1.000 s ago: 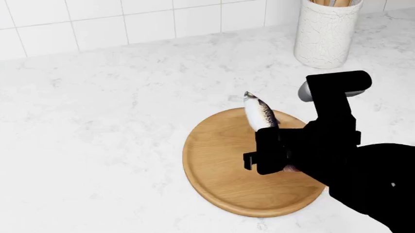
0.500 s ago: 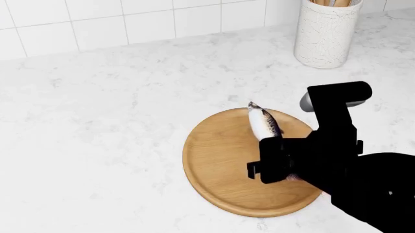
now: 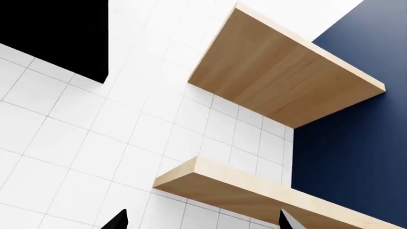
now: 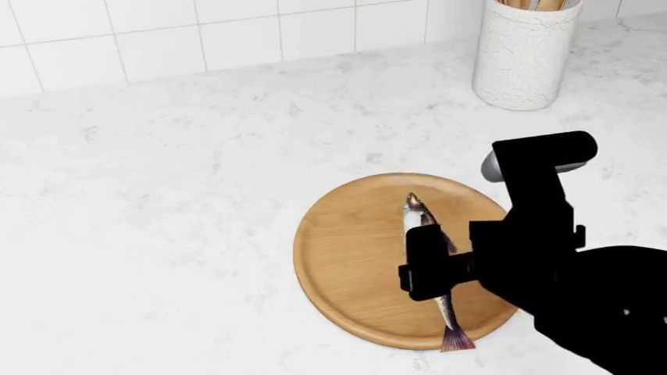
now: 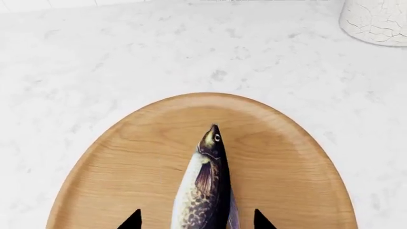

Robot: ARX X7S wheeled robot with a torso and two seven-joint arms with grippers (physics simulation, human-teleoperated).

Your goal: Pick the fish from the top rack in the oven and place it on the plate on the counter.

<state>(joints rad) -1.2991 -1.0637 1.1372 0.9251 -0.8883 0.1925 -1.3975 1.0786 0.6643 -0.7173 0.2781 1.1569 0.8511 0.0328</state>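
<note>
I have the fish (image 4: 426, 258) lying on the plate (image 4: 344, 266), head toward the far tiles and tail (image 4: 455, 341) hanging over the near rim above the counter (image 4: 167, 195). My right gripper (image 4: 430, 269) sits directly over its middle; in the right wrist view the two fingertips (image 5: 133, 221) stand apart on either side of the body with wood showing between, so I judge the claw open and holding nothing. The left gripper (image 3: 200, 220) points up at wall shelves (image 3: 286, 81), its tips wide apart and empty. What worries me is the retreat: if I lift crookedly, a finger could catch the fish's flank and drag it toward the rim, and with the tail already past the edge it would not take much to slide it off onto the marble. A sideways sweep to the right could also bump the crackle-glazed utensil crock (image 4: 524, 51) standing far right of the plate. I would come straight up before moving away. I can read no brand, label or writing on anything here.
</note>
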